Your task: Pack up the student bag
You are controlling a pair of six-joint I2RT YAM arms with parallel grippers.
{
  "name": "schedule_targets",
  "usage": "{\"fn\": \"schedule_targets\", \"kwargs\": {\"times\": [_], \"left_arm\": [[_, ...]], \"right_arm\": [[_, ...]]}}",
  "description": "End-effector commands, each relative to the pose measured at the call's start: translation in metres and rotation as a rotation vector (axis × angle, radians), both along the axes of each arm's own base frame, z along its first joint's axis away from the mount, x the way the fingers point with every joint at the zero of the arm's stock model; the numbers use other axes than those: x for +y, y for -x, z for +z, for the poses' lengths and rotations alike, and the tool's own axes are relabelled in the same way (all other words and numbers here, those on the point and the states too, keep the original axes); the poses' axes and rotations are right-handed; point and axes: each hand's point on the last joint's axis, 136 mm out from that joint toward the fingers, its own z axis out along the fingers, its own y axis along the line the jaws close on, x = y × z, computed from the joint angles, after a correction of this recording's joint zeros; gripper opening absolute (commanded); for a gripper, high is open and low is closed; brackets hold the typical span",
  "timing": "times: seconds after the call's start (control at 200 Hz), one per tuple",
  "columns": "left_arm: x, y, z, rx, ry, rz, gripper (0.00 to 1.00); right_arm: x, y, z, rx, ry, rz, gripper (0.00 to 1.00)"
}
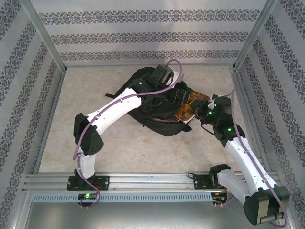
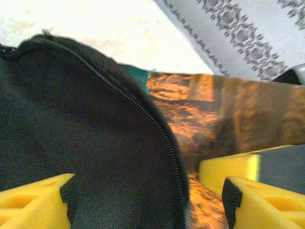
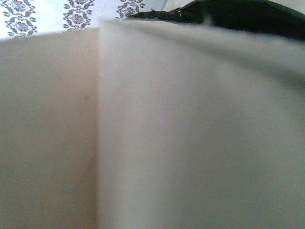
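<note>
The student bag (image 1: 159,123), black and soft, lies in the middle of the table. An orange-brown book (image 1: 187,110) sticks out of its right side, raised at an angle. My right gripper (image 1: 204,113) is shut on the book's right edge; the right wrist view is close on the book's pale pages (image 3: 167,133), with the bag (image 3: 248,14) dark above them. My left gripper (image 1: 172,88) hangs over the bag's top. In the left wrist view its yellow fingers (image 2: 33,202) stand wide open on either side of the bag's zipper edge (image 2: 157,129), with the book (image 2: 224,109) just beyond.
Patterned walls and metal posts (image 1: 45,43) close in the beige table (image 1: 95,95) on three sides. A metal rail (image 1: 152,181) runs along the near edge by the arm bases. Bare table lies left of and in front of the bag.
</note>
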Motion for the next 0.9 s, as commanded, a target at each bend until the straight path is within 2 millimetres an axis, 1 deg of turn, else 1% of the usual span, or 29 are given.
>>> {"fn": "schedule_targets", "kwargs": {"times": [0.0, 0.155, 0.32, 0.375, 0.42, 0.475, 0.51, 0.575, 0.645, 0.709, 0.784, 0.899], "left_arm": [[0.003, 0.003, -0.016, 0.002, -0.097, 0.002, 0.77], [-0.005, 0.004, -0.025, 0.023, -0.095, -0.009, 0.72], [-0.012, 0.006, -0.022, 0.022, -0.073, -0.023, 0.74], [-0.012, 0.005, -0.023, 0.02, -0.078, -0.022, 0.71], [-0.011, 0.004, -0.026, 0.019, -0.092, -0.015, 0.64], [-0.008, 0.0, -0.029, 0.012, -0.108, 0.003, 0.44], [-0.006, -0.002, -0.031, 0.01, -0.121, 0.014, 0.35], [-0.004, -0.004, -0.035, 0.008, -0.137, 0.026, 0.22], [-0.002, -0.006, -0.033, 0.002, -0.142, 0.044, 0.08], [0.004, -0.01, -0.022, -0.031, -0.138, 0.075, 0.0], [0.016, -0.018, 0.003, -0.092, -0.121, 0.129, 0.0], [0.043, -0.026, 0.043, -0.177, -0.1, 0.218, 0.0]], "right_arm": [[0.011, -0.003, 0.036, -0.137, -0.043, 0.047, 0.0], [0.011, -0.003, 0.034, -0.131, -0.048, 0.043, 0.0], [0.011, -0.004, 0.032, -0.125, -0.052, 0.041, 0.0], [0.011, -0.004, 0.031, -0.124, -0.053, 0.041, 0.0], [0.011, -0.004, 0.031, -0.124, -0.052, 0.042, 0.0], [0.011, -0.005, 0.032, -0.125, -0.051, 0.041, 0.0], [0.011, -0.004, 0.031, -0.126, -0.048, 0.043, 0.0], [0.01, -0.003, 0.031, -0.126, -0.025, 0.045, 0.0], [0.006, 0.0, 0.031, -0.133, 0.019, 0.045, 0.0], [0.0, 0.004, 0.031, -0.129, 0.075, 0.037, 0.0], [-0.007, 0.011, 0.03, -0.126, 0.124, 0.036, 0.0], [-0.011, 0.026, 0.014, -0.069, 0.195, 0.072, 0.0]]}}
